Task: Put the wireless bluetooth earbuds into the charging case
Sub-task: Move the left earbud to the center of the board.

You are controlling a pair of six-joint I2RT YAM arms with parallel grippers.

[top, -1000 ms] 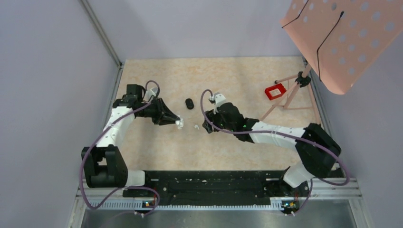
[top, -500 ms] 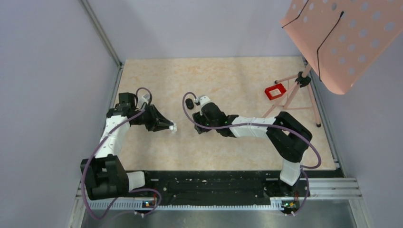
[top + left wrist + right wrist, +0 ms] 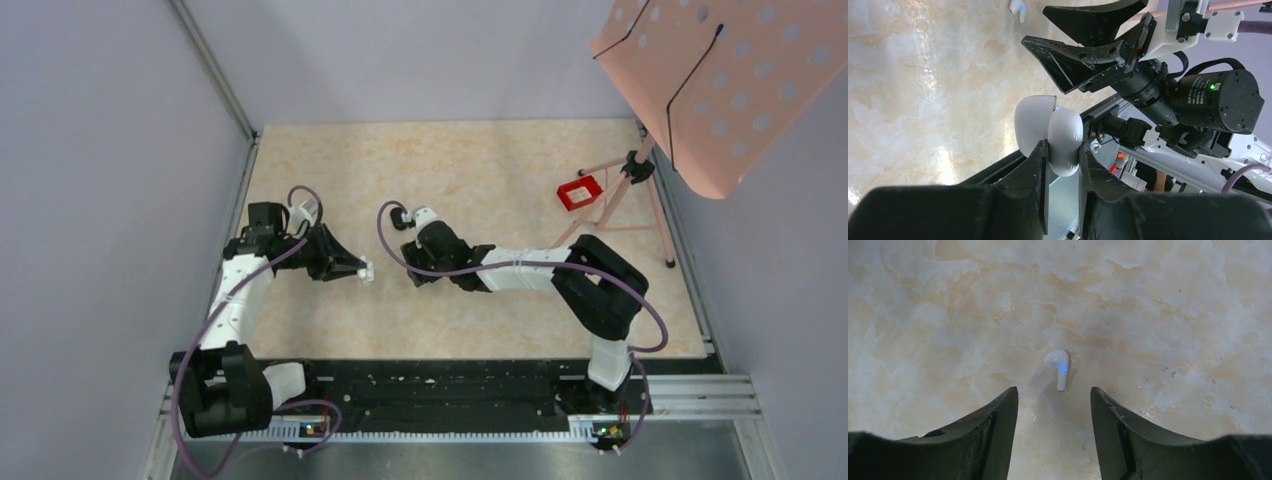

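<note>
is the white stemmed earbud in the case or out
Out. The white earbud lies on the table ahead of the open right gripper, untouched; the left gripper holds the white case elsewhere.

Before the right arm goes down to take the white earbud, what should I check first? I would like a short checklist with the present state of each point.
1. Right gripper open: ok.
2. White earbud centred ahead of the gap, touching neither finger: ok.
3. Earbud lying flat on the table: ok.
4. Left gripper shut on the charging case: ok.
5. Case sockets free and turned toward the right arm: cannot tell.
</note>
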